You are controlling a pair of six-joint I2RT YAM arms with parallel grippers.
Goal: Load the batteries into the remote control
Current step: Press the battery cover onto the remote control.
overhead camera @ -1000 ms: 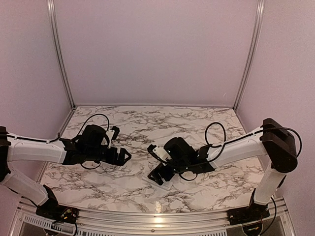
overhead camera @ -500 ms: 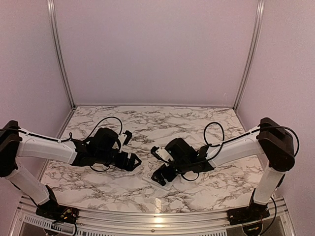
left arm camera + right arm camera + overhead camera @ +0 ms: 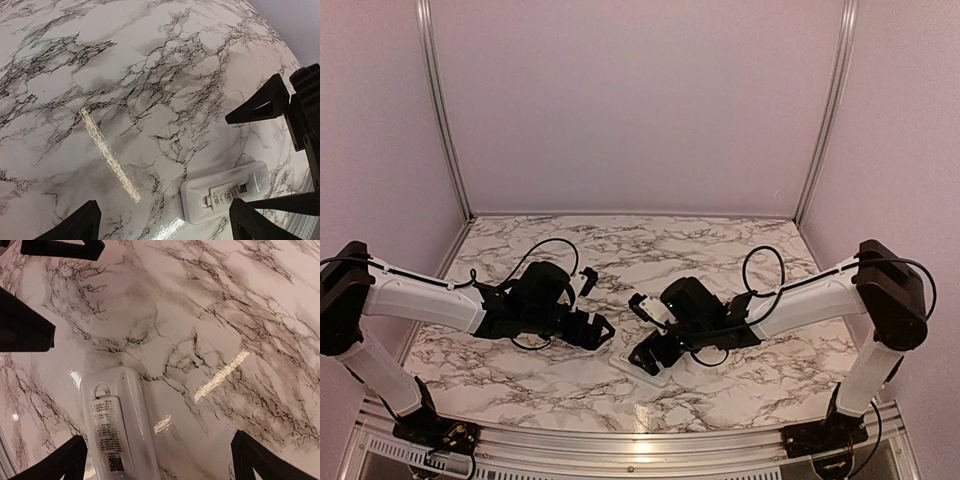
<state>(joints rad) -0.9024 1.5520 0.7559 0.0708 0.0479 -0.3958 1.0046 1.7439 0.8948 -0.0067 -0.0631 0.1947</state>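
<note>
The remote control (image 3: 642, 371) lies on the marble table, plain back up, with a printed label on its closed cover. It shows in the left wrist view (image 3: 225, 192) and the right wrist view (image 3: 117, 425). My left gripper (image 3: 598, 330) is open and empty, low over the table just left of the remote's end (image 3: 165, 225). My right gripper (image 3: 645, 355) is open and empty, its jaws standing to either side over the remote (image 3: 157, 462). The two grippers face each other closely. No batteries are in view.
The marble table (image 3: 720, 260) is walled by pale panels at the back and sides. An aluminium rail (image 3: 620, 440) runs along its near edge. My right gripper's black fingers (image 3: 260, 105) show in the left wrist view, and my left gripper's fingers (image 3: 25, 325) show in the right wrist view.
My left arm has reached right toward the remote, its gripper ending close to the right gripper. The right gripper has shifted only slightly. The remote has not moved.
</note>
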